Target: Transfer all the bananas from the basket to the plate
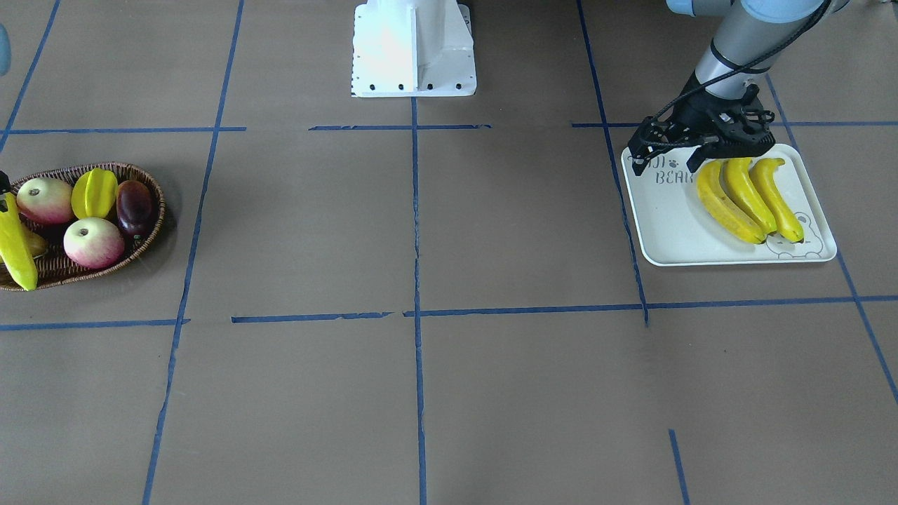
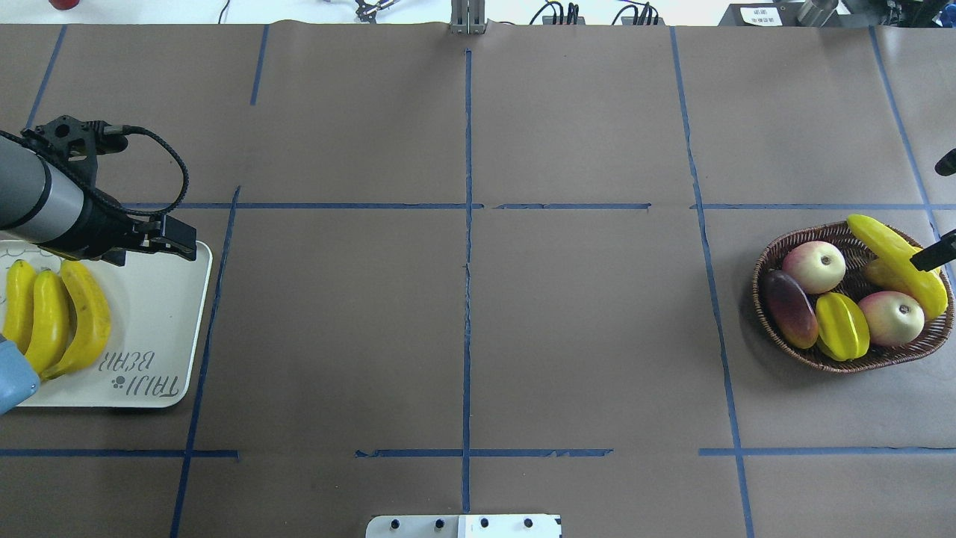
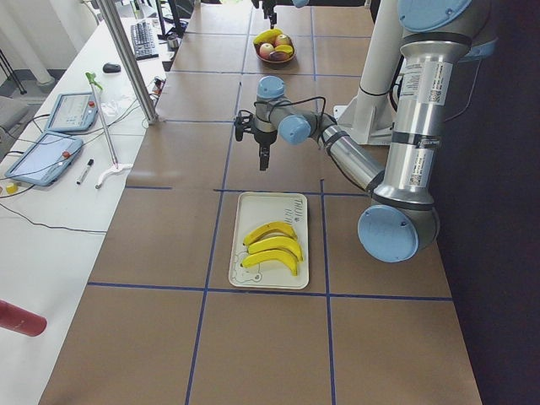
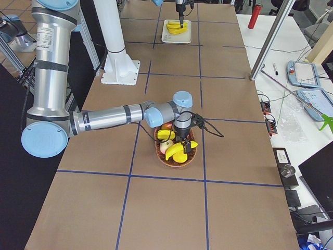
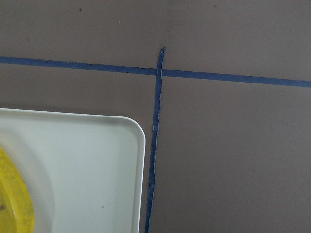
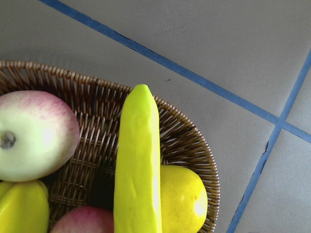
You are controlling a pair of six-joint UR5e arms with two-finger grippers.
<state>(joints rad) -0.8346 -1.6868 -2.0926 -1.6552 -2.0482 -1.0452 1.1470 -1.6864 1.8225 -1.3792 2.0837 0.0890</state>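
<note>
Three yellow bananas (image 1: 744, 196) lie side by side on the cream plate (image 1: 673, 224), which also shows in the overhead view (image 2: 149, 314). My left gripper (image 1: 665, 167) hangs open and empty well above the plate's robot-side rim, beside the banana tips. A fourth banana (image 2: 892, 258) lies slanted across the brown wicker basket (image 2: 757, 288), one end over the rim. My right gripper (image 2: 933, 258) sits at the overhead view's right edge, open above that banana. The right wrist view shows the banana (image 6: 138, 165) running up its middle over the basket (image 6: 184, 141).
The basket also holds two apples (image 2: 814, 267), a star fruit (image 2: 842, 326), a dark purple fruit (image 2: 790, 308) and a yellow pear (image 6: 182, 199). The robot base (image 1: 414, 49) stands at mid table. Blue tape lines cross the brown table cover.
</note>
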